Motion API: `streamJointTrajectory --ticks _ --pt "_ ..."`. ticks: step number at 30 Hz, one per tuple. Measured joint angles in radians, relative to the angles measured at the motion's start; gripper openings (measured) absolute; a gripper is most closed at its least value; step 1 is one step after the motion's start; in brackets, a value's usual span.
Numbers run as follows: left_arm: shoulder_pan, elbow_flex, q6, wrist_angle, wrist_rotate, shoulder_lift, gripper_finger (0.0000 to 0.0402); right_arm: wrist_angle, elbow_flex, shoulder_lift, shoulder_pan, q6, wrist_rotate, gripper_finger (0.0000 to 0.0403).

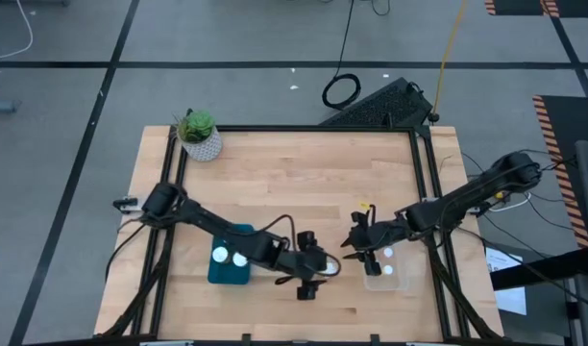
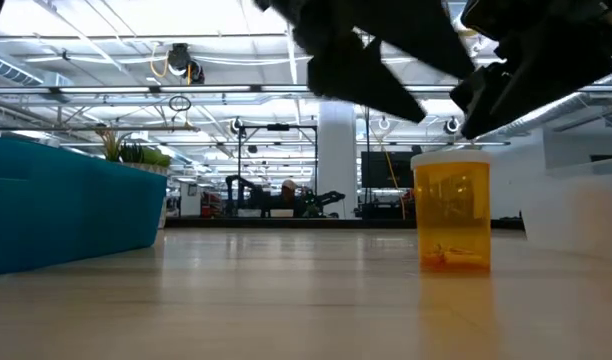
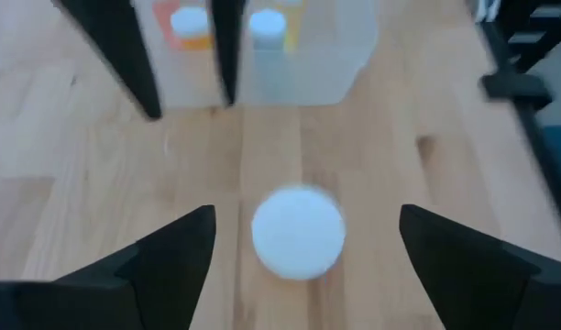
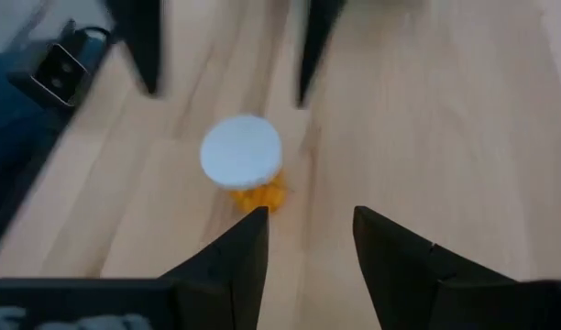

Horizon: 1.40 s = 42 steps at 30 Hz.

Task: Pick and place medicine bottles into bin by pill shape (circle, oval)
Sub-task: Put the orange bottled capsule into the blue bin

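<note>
Bottle [image 2: 452, 207]: translucent orange, white cap, upright on table [image 2: 286, 300].

The surface [image 1: 304, 178] is pale wood with a fine plank grain and a black frame. The bottle [image 2: 452, 217] between the arms is translucent orange with a white cap [image 3: 298, 231]. At 9 o'clock from it is a teal bin [image 1: 231, 268], at 3 o'clock a clear bin [image 1: 386, 269]. Both arms are black with black fingers [image 3: 175, 261]. The plant [image 1: 198, 126] is green, its pot [image 1: 203, 146] white with dots.
</note>
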Motion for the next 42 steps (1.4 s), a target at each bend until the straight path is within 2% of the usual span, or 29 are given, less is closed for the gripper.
streamJointTrajectory --ticks 6,10,17,27,35,38,42 --pt "0.037 0.129 0.025 -0.166 0.106 0.009 0.033 -0.084 -0.001 -0.053 -0.002 -0.029 0.012 0.0153" --pt "0.051 0.156 0.057 -0.244 0.109 0.008 0.0327 -0.105 -0.001 -0.077 -0.003 -0.044 0.014 0.0153" --pt "0.042 0.152 0.073 -0.201 0.032 0.027 0.0332 -0.143 -0.001 -0.104 -0.002 -0.065 0.04 0.0153" --pt "0.022 0.15 0.073 -0.128 0.04 0.123 0.0333 -0.154 0.0 -0.104 -0.001 -0.061 0.039 0.0153" --pt "0.018 0.151 0.079 -0.138 0.017 0.144 0.0333 -0.162 -0.001 -0.109 0.0 -0.05 0.038 0.0153" --pt "0.022 0.153 0.076 -0.141 0.02 0.157 0.0323 -0.164 -0.001 -0.109 0.0 -0.05 0.034 0.0153" --pt "0.022 0.151 0.074 -0.138 0.028 0.165 0.0289 -0.164 -0.001 -0.109 0.0 -0.044 0.034 0.0153"
